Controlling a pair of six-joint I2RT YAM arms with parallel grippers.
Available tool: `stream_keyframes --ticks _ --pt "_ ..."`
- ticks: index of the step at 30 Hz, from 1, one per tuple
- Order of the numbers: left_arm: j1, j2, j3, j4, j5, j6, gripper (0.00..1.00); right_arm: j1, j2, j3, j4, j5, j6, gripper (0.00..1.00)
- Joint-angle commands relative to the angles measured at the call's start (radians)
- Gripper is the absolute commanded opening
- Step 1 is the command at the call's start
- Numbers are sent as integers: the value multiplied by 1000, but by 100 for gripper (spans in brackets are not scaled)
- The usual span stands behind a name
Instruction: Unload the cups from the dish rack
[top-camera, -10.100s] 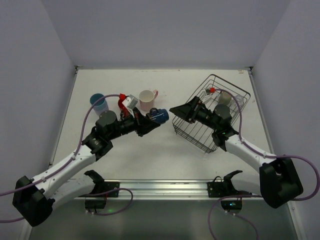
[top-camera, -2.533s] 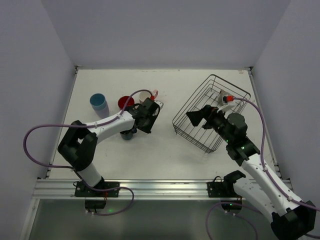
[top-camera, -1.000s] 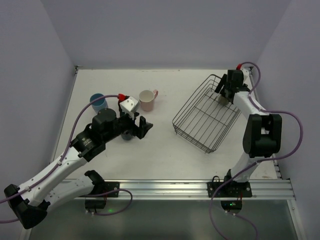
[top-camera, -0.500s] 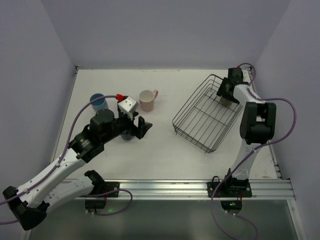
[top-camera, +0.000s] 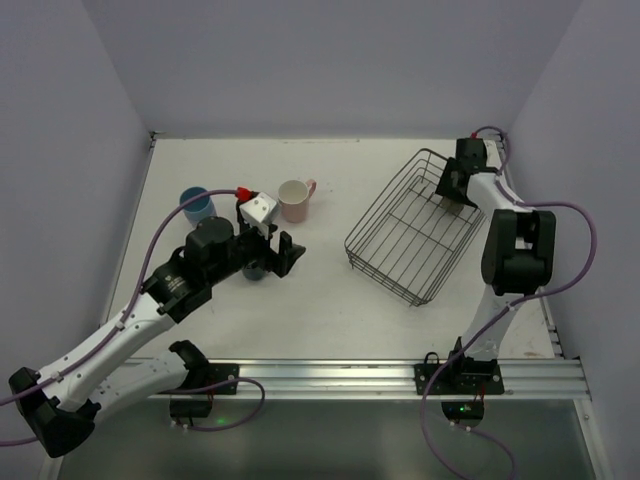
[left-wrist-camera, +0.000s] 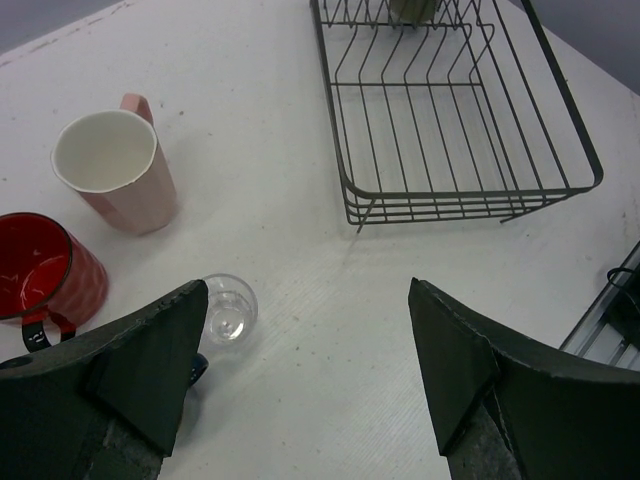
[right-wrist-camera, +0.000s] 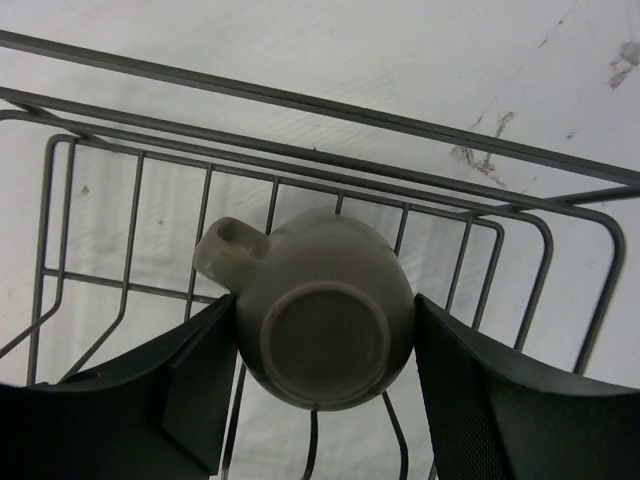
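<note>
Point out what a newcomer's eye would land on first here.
First, the black wire dish rack at the table's right, nearly emptied: one olive-grey mug sits upside down in its far corner, with the right gripper closed around it. Next, the unloaded cups at the left, a pale pink mug and a red cup, near the open left gripper.

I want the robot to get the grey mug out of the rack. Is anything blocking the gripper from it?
Nothing visible. The olive-grey mug sits right between the fingers of the right gripper, inside the dish rack.
</note>
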Motion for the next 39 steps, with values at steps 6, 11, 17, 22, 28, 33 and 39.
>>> stream_keyframes --ticks 6,11,17,22,28,33,39 --pt "-4 37 3 44 -6 14 85 34 -373 -144 227 -38 -7 31" --pt "-4 49 12 61 5 6 85 94 -557 -237 267 -123 56 31" --pt "-4 46 32 104 57 -77 83 174 -791 -431 321 -279 165 30" --pt "-4 68 26 199 153 -180 72 247 -962 -615 452 -503 313 27" --pt "-4 143 -61 461 344 -377 63 279 -1073 -813 684 -739 537 24" --pt "-5 206 -107 604 411 -505 60 342 -1097 -908 839 -836 654 23" --pt "-14 284 -126 785 477 -626 59 425 -1071 -956 985 -839 726 23"
